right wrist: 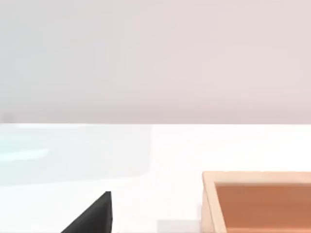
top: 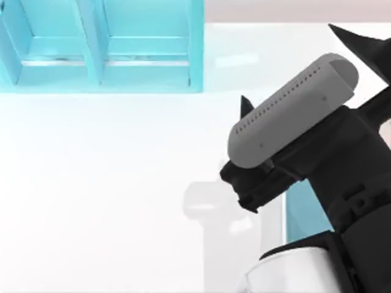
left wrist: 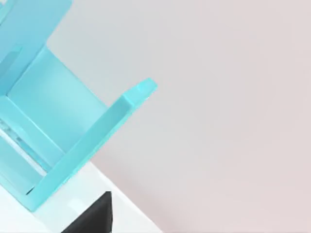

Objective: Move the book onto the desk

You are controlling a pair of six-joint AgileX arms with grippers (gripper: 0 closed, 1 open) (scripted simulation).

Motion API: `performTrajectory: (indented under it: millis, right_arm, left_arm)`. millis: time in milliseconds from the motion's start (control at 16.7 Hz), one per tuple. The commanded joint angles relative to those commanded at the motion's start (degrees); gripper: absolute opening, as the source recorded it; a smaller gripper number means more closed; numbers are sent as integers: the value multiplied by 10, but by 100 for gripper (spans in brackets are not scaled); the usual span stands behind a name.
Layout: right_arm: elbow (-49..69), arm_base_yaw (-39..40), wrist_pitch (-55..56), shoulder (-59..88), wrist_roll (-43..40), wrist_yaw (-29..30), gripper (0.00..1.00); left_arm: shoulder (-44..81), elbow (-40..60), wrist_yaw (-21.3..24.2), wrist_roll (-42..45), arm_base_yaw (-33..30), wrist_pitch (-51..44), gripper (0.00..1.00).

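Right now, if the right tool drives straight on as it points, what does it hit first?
Likely nothing: ahead of the right tool lies bare desk, then blank wall. The orange tray sits off its line. Depth unclear.

Right arm (top: 342, 165): matte black links, grey rounded housing with perforated dot row, white base segment.

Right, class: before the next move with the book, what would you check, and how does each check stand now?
1. Book found: ok, teal patch under the right arm, at the right of the desk.
2. Grip on Book: cannot tell, the arm hides it.
3. Free desk to set it on: ok, bare white at left.
4. Shelf apart from right arm: ok, top left.
5. Left arm out of the way: cannot tell; its wrist view faces the Shelf.
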Motion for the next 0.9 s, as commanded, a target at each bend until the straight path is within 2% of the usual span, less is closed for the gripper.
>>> performTrajectory:
  millis: [600, 900]
  right_arm:
    - [0, 0, 0, 0, 0, 0, 100]
    - [0, 0, 0, 0, 0, 0, 100]
  left_arm:
    - [57, -2, 149, -294, -158, 364, 100]
    - [64, 2, 173, -341, -186, 418, 100]
